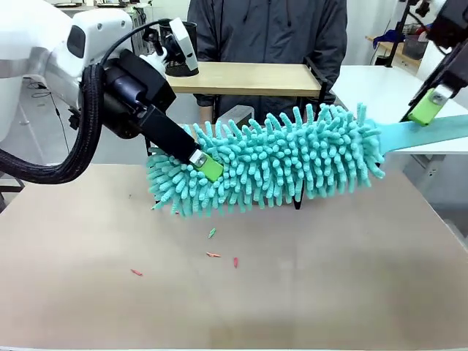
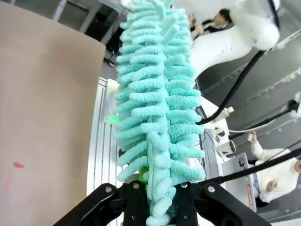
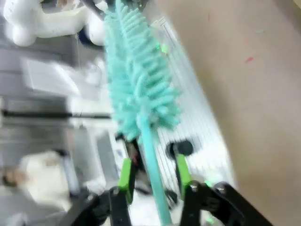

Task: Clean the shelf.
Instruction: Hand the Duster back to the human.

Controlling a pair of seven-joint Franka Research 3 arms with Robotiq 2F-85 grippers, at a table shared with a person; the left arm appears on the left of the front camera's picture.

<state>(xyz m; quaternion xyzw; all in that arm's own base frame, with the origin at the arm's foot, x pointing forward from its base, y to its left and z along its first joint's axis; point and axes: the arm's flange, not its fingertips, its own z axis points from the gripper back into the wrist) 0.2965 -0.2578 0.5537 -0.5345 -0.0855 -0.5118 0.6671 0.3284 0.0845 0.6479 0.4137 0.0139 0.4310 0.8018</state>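
Note:
A fluffy teal duster point(image 1: 278, 157) hangs level above the brown table, in front of the shelf point(image 1: 248, 77), a light wooden board on a thin black frame. My left gripper point(image 1: 205, 165) is shut on the left end of the duster's fluffy head; in the left wrist view the duster head point(image 2: 157, 117) runs up from between my shut left gripper point(image 2: 157, 209). The duster's teal handle point(image 1: 435, 131) points right. My right gripper point(image 3: 154, 176) stands open, its green pads point(image 3: 125, 175) apart on either side of the handle point(image 3: 151, 150). From the front, the right gripper point(image 1: 428, 110) is just above the handle.
Small red and green crumbs point(image 1: 213, 254) lie scattered on the table top point(image 1: 329, 278) below the duster. A person in a dark jacket point(image 1: 270, 29) stands behind the shelf. A white table point(image 1: 387, 80) is at the right rear.

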